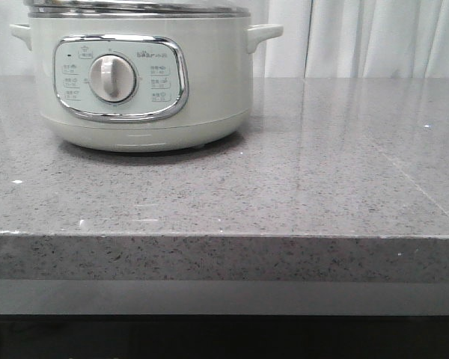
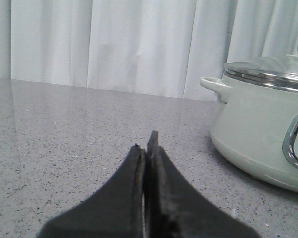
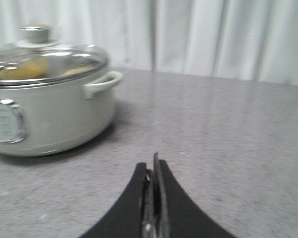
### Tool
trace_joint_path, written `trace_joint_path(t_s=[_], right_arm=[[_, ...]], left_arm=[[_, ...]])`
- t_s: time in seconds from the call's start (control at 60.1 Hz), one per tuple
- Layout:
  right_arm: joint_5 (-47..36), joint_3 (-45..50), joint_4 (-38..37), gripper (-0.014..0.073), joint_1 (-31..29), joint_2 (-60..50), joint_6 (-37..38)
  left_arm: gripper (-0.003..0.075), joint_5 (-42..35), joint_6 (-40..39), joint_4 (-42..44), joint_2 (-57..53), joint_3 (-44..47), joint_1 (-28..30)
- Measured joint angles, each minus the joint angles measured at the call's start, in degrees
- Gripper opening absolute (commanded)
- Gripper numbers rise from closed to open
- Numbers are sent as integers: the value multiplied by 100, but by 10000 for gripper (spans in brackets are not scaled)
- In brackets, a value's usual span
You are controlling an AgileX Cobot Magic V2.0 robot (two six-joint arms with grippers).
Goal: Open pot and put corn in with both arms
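Note:
The pale cream-green pot stands at the back left of the table with its glass lid on and its dial panel facing me. It also shows in the left wrist view and the right wrist view. Blurred yellow shapes show through the lid; I cannot tell whether they are the corn. No corn lies on the table. My left gripper is shut and empty, low over the table to the left of the pot. My right gripper is shut and empty, to the right of the pot. Neither gripper shows in the front view.
The grey speckled countertop runs to a front edge close to the camera. A white curtain hangs behind the table. The lid has a round knob on top.

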Motion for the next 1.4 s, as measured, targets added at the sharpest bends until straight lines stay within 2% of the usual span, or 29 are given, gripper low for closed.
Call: trace_joint_path(t_s=[0.183, 0.399, 0.582, 1.081, 1.281, 1.397], right_arm=[[-620, 1099, 0, -69, -503, -904, 0], [-778, 1814, 0, -69, -781, -1437, 0], [-713, 1873, 0, -69, -1011, -1453, 0], [-713, 1873, -18, -69, -1021, -1453, 0], [-873, 1873, -618, -69, -1021, -1453, 687], [-940, 1873, -713, -69, -1031, -1453, 793]], left_arm=[[-20, 0, 0, 0, 0, 0, 0], [-20, 0, 0, 0, 0, 0, 0], [-20, -9, 0, 0, 0, 0, 0], [-20, -9, 0, 0, 0, 0, 0], [-20, -9, 0, 0, 0, 0, 0], [-20, -9, 0, 0, 0, 0, 0]])
